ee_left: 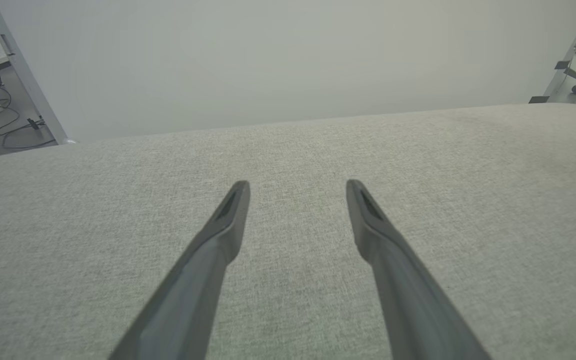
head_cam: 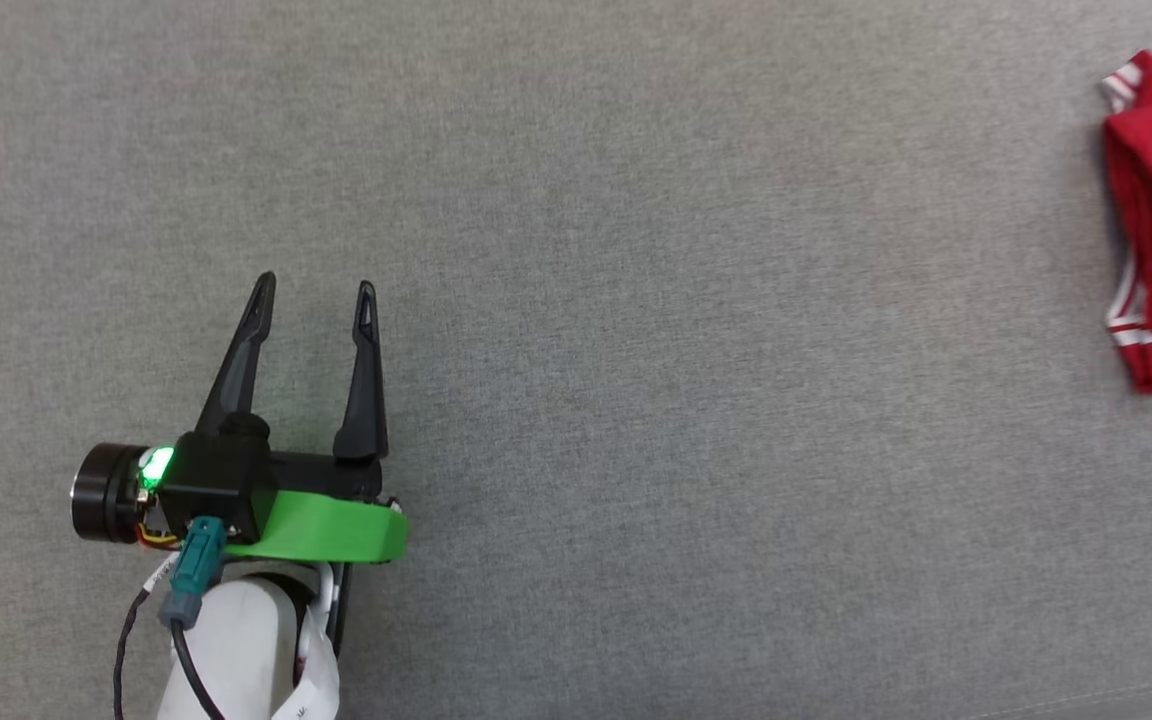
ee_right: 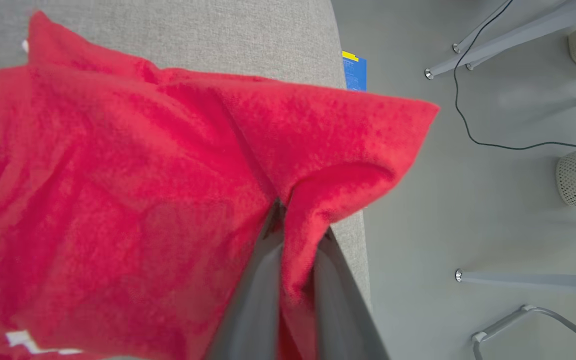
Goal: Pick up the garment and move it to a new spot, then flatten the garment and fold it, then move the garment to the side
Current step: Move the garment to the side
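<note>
Right gripper was clamped on a raised fold of the red garment, whose bulk lay to its left, at the near edge of the grey table. Left gripper, jaws spread and empty, stood well apart from the garment across bare tabletop, so the right arm was judged nearer, with nothing between.

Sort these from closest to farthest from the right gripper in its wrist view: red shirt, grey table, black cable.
1. Red shirt, pinched in the right gripper.
2. Grey table, just underneath, upper left.
3. Black cable, down on the floor, right side.
</note>
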### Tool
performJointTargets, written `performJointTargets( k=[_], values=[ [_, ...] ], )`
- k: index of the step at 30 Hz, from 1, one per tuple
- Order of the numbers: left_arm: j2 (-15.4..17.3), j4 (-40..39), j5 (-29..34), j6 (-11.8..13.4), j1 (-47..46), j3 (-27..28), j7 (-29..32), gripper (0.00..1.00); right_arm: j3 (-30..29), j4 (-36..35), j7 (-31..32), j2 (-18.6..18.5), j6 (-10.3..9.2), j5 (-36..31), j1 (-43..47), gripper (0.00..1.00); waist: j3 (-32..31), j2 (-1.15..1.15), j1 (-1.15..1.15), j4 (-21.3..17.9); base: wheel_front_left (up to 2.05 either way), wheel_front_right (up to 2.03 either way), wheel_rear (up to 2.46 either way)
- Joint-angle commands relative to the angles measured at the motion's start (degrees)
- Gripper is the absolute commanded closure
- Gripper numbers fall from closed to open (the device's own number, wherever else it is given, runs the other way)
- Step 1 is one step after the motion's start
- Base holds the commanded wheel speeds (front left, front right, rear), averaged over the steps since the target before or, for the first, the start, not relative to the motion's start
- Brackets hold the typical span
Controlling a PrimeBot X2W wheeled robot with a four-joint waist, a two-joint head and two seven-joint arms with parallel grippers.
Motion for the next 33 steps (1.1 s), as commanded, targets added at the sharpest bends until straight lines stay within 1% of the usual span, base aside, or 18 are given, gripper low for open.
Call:
performJointTargets(
  k=[1, 5, 7, 10, 11, 12, 17, 21, 23, 25, 28, 30, 33],
  values=[
    [0.5, -0.5, 0.5, 0.0, -1.4, 0.1, -0.3, 0.0, -0.9, 1.6, 0.0, -0.3, -0.05, -1.0, -2.0, 1.0, 3.1, 0.0, -0.01, 1.1, 0.0, 0.0, 0.0],
    [0.8, -1.0, 0.6, 0.0, -2.2, 0.1, -0.3, 0.0, -2.5, 6.0, -0.5, -0.2, -0.05, -3.8, -5.1, 1.0, 4.2, 0.0, -0.01, 1.4, 0.0, 0.0, 0.0],
    [0.9, -1.4, 0.6, 0.1, -2.6, 0.1, -0.3, 0.0, -4.1, 9.5, -1.9, 0.9, -0.05, -5.5, -7.4, 1.0, 4.5, 0.0, -0.01, 1.5, 0.0, 0.0, 0.0],
    [0.9, -1.5, 0.5, 0.2, -2.7, 0.2, -0.3, 0.0, -5.4, 11.9, -3.7, 2.1, -0.05, -7.1, -8.6, 1.0, 4.1, 0.0, -0.01, 1.6, 0.0, 0.0, 0.0],
    [0.9, -1.5, 0.5, 0.3, -2.7, 0.2, -0.3, 0.0, -5.9, 12.6, -4.3, 2.7, -0.05, -7.3, -8.9, 0.65, 3.9, 0.0, -0.01, 1.6, 0.0, 0.0, 0.0],
    [0.9, -1.4, 0.5, 0.4, -2.5, 0.2, -0.3, 0.0, -6.2, 13.3, -5.2, 3.2, -0.05, -8.0, -9.1, 0.0, 3.4, 0.0, -0.01, 1.6, 0.0, 0.0, 0.0],
    [0.6, -0.7, 0.2, 0.8, -1.4, 0.0, -0.3, 0.0, -6.5, 14.8, -8.0, 4.7, -0.05, -10.3, -9.1, 0.0, 0.8, 0.0, -0.01, 1.8, 0.0, 0.0, 0.0],
    [0.2, -0.1, -0.3, 1.1, -0.2, -0.1, -0.3, 0.0, -6.9, 13.9, -12.8, 4.9, -0.05, -11.7, -8.4, 0.0, -2.3, 0.0, -0.01, 2.4, 0.0, 0.0, 0.0],
    [0.1, 0.3, -0.5, 1.3, 0.8, 0.0, -0.3, 0.0, -7.5, 12.7, -16.7, 5.4, -0.05, -12.5, -7.9, 0.0, -4.1, 0.0, -0.01, 2.6, 0.0, 0.0, 0.0],
    [0.0, 0.7, -0.9, 1.4, 2.1, 0.4, -0.3, 0.0, -8.0, 10.9, -21.4, 6.6, -0.05, -13.5, -7.0, 0.0, -6.2, 0.0, -0.01, 2.8, 0.0, 0.0, 0.0],
    [-0.1, 1.4, -1.5, 1.5, 4.0, 0.9, -0.3, 0.0, -9.9, 8.3, -27.6, 9.6, -0.05, -12.5, -5.4, 0.0, -9.3, 0.0, -0.01, 3.2, 0.0, 0.0, 0.0],
    [-0.3, 1.8, -1.8, 1.6, 5.4, 1.2, -0.3, 0.0, -10.4, 5.4, -31.0, 11.3, -0.05, -12.2, -3.7, 0.0, -11.1, 0.0, -0.01, 3.5, 0.0, 0.0, 0.0],
    [-0.4, 2.1, -1.9, 1.6, 7.1, 1.6, -0.3, 0.0, -11.2, 0.3, -35.5, 13.4, -0.05, -13.7, -0.7, 0.0, -13.4, 0.0, -0.01, 4.1, 0.0, 0.0, 0.0]
  ],
)
